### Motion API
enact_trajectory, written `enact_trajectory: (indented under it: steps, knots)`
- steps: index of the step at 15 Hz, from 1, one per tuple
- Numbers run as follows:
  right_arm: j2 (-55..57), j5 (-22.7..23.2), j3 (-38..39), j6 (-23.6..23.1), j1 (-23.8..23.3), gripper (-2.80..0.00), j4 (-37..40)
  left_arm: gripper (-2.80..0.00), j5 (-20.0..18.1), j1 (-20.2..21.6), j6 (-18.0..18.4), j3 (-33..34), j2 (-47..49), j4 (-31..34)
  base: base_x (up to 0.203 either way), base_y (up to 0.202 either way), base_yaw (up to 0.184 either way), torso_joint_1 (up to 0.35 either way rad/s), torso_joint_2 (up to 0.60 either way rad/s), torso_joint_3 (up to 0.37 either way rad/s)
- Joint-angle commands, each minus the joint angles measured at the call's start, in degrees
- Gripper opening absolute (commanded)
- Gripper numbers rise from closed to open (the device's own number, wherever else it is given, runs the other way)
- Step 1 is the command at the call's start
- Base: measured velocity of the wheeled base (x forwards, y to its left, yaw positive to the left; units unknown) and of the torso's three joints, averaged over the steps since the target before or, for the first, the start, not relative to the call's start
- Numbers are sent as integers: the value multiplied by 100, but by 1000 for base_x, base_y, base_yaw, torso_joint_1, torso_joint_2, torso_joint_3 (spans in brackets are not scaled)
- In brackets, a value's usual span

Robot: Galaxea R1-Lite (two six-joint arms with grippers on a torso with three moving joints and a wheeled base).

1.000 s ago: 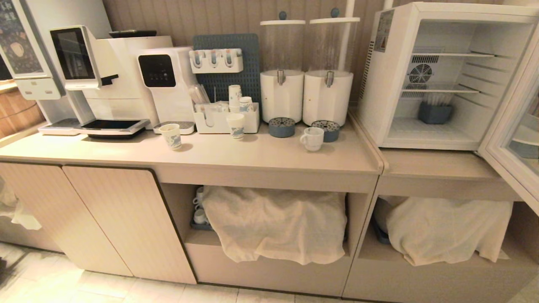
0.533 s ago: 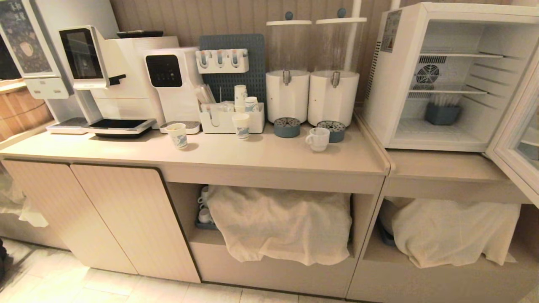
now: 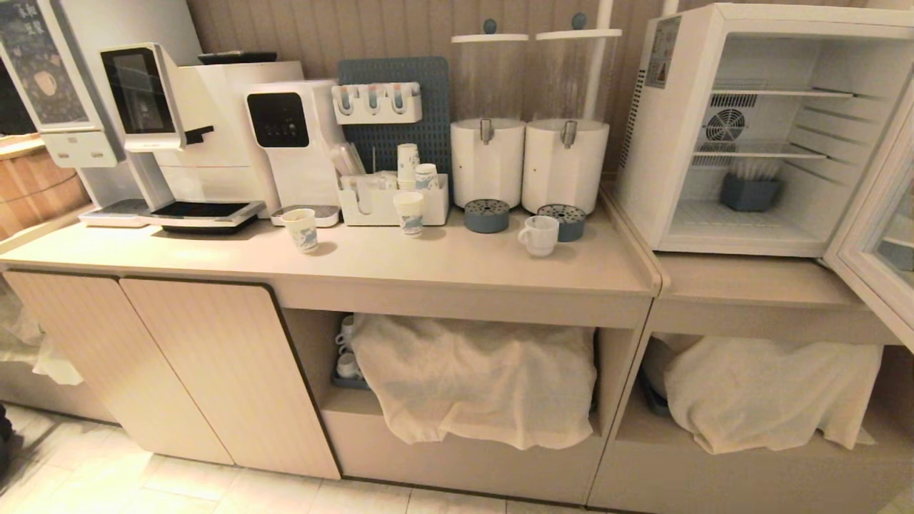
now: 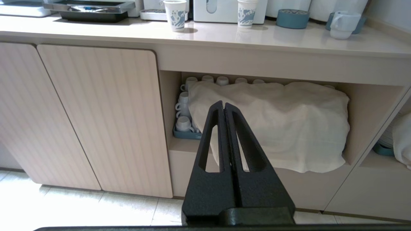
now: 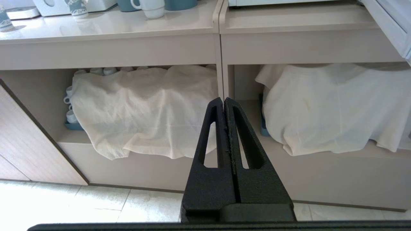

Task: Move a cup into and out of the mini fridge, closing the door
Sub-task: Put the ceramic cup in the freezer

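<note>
The cup (image 3: pixel 538 235) stands upright on the surface (image 3: pixel 443 264), touching nothing, just in front of the right dispenser (image 3: pixel 565 164) and beside its blue drip tray (image 3: pixel 563 221). Its handle points toward the left. The fridge (image 3: pixel 757 128) sits to the right on the next section of the surface, well apart from the cup. Its door (image 3: pixel 875 235) is swung wide open toward the right. Inside, two wire shelves are bare, and a blue-grey box (image 3: pixel 750 191) rests on the fridge floor at the back. Two paper cups (image 3: pixel 302 230) stand farther left.

Neither arm shows in the head view. The left hand (image 4: pixel 223 107) is fully closed and holds nothing, low before the cloth-covered shelf (image 4: pixel 269 122). The right hand (image 5: pixel 223 102) is likewise closed and empty, low in front of the divider between the two shelves.
</note>
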Motion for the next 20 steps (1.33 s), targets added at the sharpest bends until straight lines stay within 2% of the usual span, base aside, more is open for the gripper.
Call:
enact_trajectory:
  steps: [1, 3, 14, 18, 20]
  knots:
    - [4, 0, 0, 1, 2, -280, 1, -280, -1, 3, -4, 229, -26, -2, 0, 0, 0, 0, 0, 0]
    - [4, 0, 0, 1, 2, -280, 1, -280, -1, 3, -4, 229, -26, -2, -2, 89, -1, 2, 4, 3]
    - [4, 0, 0, 9, 2, -280, 1, -280, -1, 3, -4, 229, -26, 40, 0, 185, 0, 1, 1, 3]
    - [4, 0, 0, 1, 2, -280, 1, -280, 0, 3, 5, 229, -18, 51, 12, 24, 1, 0, 3, 1]
    - [4, 0, 0, 1, 2, -280, 1, -280, -1, 3, -4, 229, -18, 51, 140, 4, 2, 2, 0, 4]
